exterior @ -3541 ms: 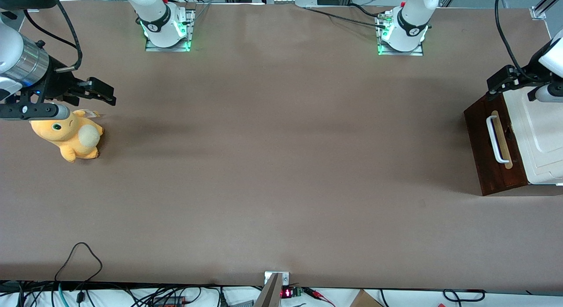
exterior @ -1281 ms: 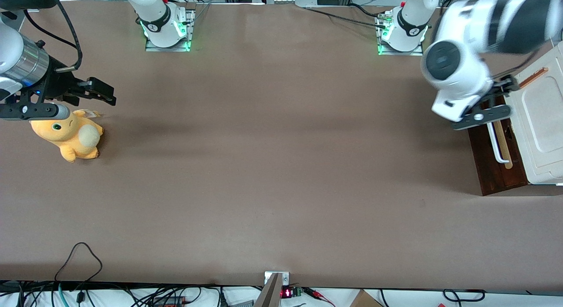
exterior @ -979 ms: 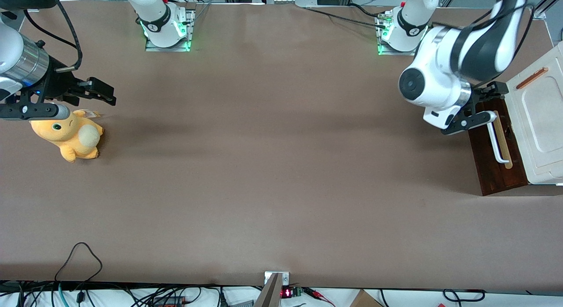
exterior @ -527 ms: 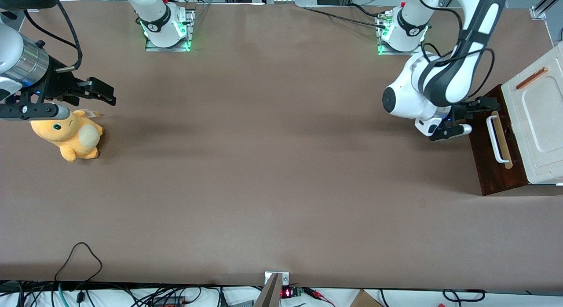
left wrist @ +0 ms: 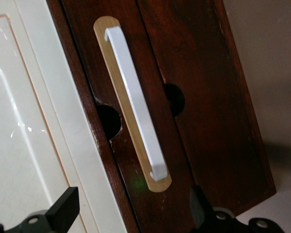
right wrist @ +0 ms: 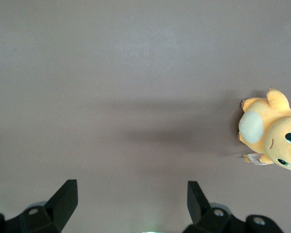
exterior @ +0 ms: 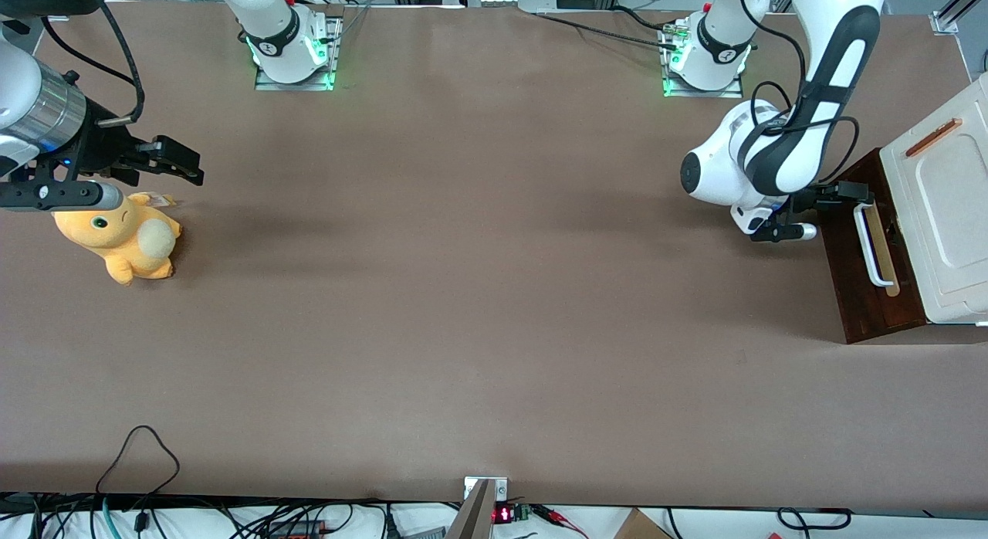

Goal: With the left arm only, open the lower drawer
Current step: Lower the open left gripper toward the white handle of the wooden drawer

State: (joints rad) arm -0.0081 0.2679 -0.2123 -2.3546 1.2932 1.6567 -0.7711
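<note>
The lower drawer has a dark brown wood front and shows none of its inside. The upper drawer's white bar handle lies on a pale wood strip. The left arm bends down in front of the drawer. Its black gripper is open, just short of the handle's end that is farther from the front camera. The fingers stand wide apart with nothing between them, and they do not touch the handle.
The cream-white cabinet top with a small copper bar sits above the drawer at the working arm's end of the table. An orange plush toy lies toward the parked arm's end. Arm bases stand along the table's edge farthest from the camera.
The left arm swung from above the cabinet out over the table and came down in front of the drawer. In the last half second the gripper edged closer to the handle.
</note>
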